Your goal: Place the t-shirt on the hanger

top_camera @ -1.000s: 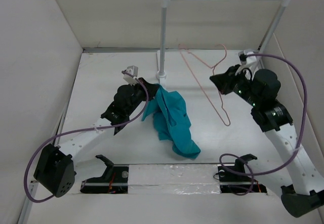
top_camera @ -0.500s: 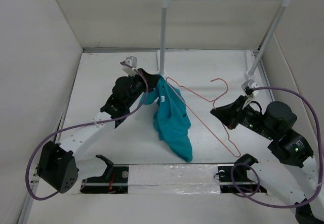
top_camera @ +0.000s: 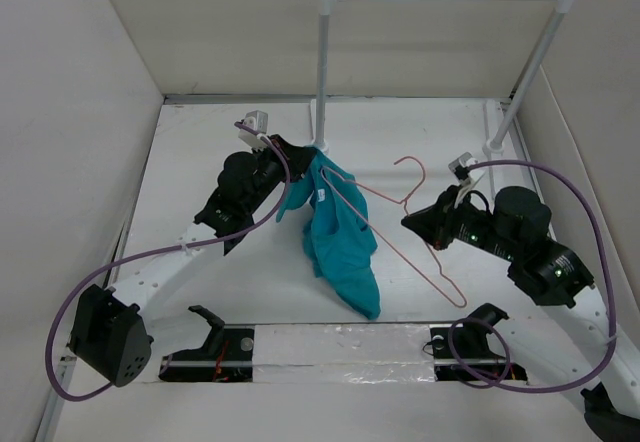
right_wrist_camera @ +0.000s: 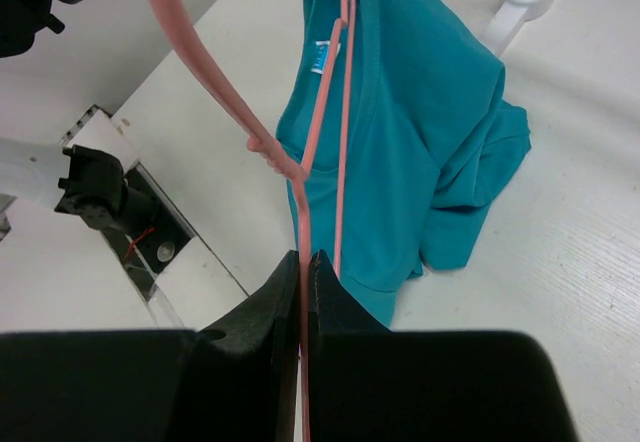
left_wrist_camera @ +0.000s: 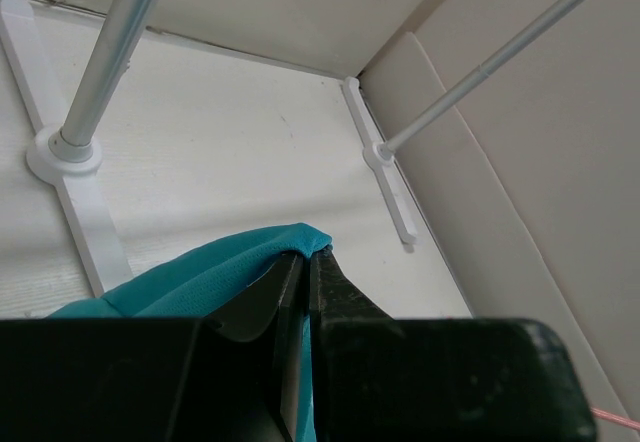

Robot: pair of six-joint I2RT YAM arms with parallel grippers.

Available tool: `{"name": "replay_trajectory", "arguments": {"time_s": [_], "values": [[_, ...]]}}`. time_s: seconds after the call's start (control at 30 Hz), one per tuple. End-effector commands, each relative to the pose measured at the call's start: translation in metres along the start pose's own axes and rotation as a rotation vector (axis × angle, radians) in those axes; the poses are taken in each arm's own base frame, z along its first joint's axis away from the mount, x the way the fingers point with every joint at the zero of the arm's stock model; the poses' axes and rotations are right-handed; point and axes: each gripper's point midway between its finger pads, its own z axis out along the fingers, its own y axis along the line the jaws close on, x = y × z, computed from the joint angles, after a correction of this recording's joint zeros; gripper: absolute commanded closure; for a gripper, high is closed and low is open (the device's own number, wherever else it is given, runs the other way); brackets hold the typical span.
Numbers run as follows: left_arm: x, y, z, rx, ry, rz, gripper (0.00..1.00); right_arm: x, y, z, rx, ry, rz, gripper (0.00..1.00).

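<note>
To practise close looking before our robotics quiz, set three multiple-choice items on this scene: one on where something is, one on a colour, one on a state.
1. Where is the hanger? A under the t-shirt; B in the left jaws; C in the right jaws, its far end at the t-shirt.
2. The hanger's colour? A red-pink; B white; C black.
3. The left jaws are: A wide open; B shut on the t-shirt; C shut on the hanger.
Answers: C, the right wrist view shows the wire pinched between those jaws; A, the wire is pink throughout; B, teal cloth is pinched between them.
</note>
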Motion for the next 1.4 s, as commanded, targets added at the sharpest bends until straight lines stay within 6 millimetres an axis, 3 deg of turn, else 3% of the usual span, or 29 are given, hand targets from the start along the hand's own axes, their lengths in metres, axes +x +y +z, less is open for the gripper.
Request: {"name": "replay_trajectory", "arguments": {"time_s": [0.0, 0.27, 0.4, 0.57, 0.67, 0.77, 0.87, 0.97, 1.03, 1.17, 1.33, 1.37], "values": [[-0.020, -0.019, -0.004, 0.067, -0.051, 0.002, 1.00, -0.020, 0.013, 0.001, -0.050, -0.074, -0.023, 1.00], [-0.011, -0.025, -0.004, 0.082, -0.031, 0.009, 1.00, -0.027, -0.004, 0.026, 0.023, -0.101, -0.050, 1.00], [-0.012, -0.027, -0.005, 0.075, -0.031, 0.024, 1.00, -0.034, 0.001, 0.043, 0.037, -0.114, -0.096, 1.00], [-0.022, -0.033, -0.011, 0.080, -0.041, 0.050, 1.00, -0.033, 0.030, 0.066, -0.019, -0.135, -0.192, 1.00], [-0.023, -0.036, -0.014, 0.079, -0.023, 0.062, 1.00, -0.029, 0.036, 0.080, 0.024, -0.149, -0.233, 1.00], [-0.027, -0.038, -0.023, 0.076, -0.029, 0.064, 1.00, -0.038, 0.036, 0.084, 0.064, -0.218, -0.236, 1.00], [-0.025, -0.043, -0.030, 0.098, 0.003, 0.066, 1.00, -0.040, 0.046, 0.096, -0.011, -0.262, -0.243, 1.00], [-0.024, -0.053, -0.038, 0.130, 0.037, 0.070, 1.00, -0.049, 0.043, 0.109, -0.039, -0.293, -0.245, 1.00], [-0.027, -0.063, -0.046, 0.154, 0.050, 0.080, 1.00, -0.052, 0.029, 0.120, -0.011, -0.302, -0.251, 1.00], [-0.049, -0.067, -0.063, 0.099, 0.038, 0.129, 1.00, -0.073, 0.024, 0.105, -0.019, -0.358, -0.274, 1.00], [-0.065, -0.082, -0.075, 0.110, 0.051, 0.152, 1.00, -0.101, 0.049, 0.055, -0.177, -0.469, -0.344, 1.00], [-0.071, -0.088, -0.078, 0.118, 0.045, 0.154, 1.00, -0.096, 0.057, 0.052, -0.240, -0.439, -0.365, 1.00]]}}
